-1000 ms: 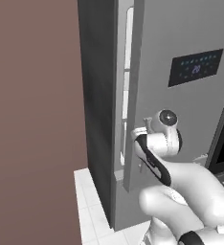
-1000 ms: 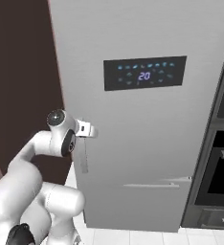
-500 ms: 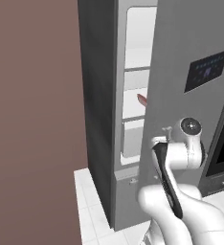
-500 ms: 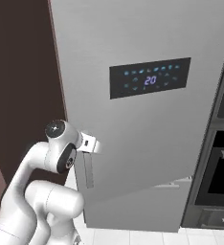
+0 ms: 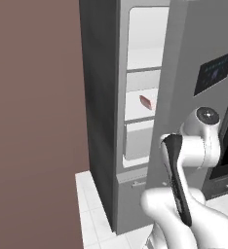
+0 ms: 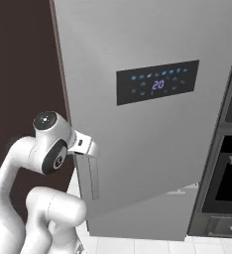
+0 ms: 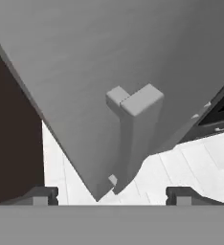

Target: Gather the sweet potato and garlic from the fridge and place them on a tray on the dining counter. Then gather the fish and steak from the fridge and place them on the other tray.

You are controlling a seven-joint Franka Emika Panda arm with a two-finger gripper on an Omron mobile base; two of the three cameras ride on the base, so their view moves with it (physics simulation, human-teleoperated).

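The tall light-grey flat-fronted fridge (image 5: 135, 121) is standing with its upper door (image 6: 152, 124) swung partly outward, the dark control panel with blue icons (image 6: 157, 85) riding on the door face. Through the gap, white shelves are showing, and a small pale pinkish-red slab, likely the steak (image 5: 145, 102), is lying on a middle shelf; the other foods are hidden or too small to tell. Judging from this, the task is sitting at its very start: the door is only part-way open and nothing appears gathered, so all four items remain to be carried to the trays on the dining counter. The white arm is rising from the base, elbow bent, with the wrist turned toward the door's outer face at about handle height. The two-finger gripper (image 7: 112, 195) is pointing along the slim grey handle (image 7: 135, 129); in the hand view its dark fingertips (image 7: 39, 195) are standing wide apart at either side, with the handle between and beyond them, touching neither. The jaws are holding nothing. Next move probably calls for pushing the door wider or reaching round its edge toward the shelves, minding the door's swing.
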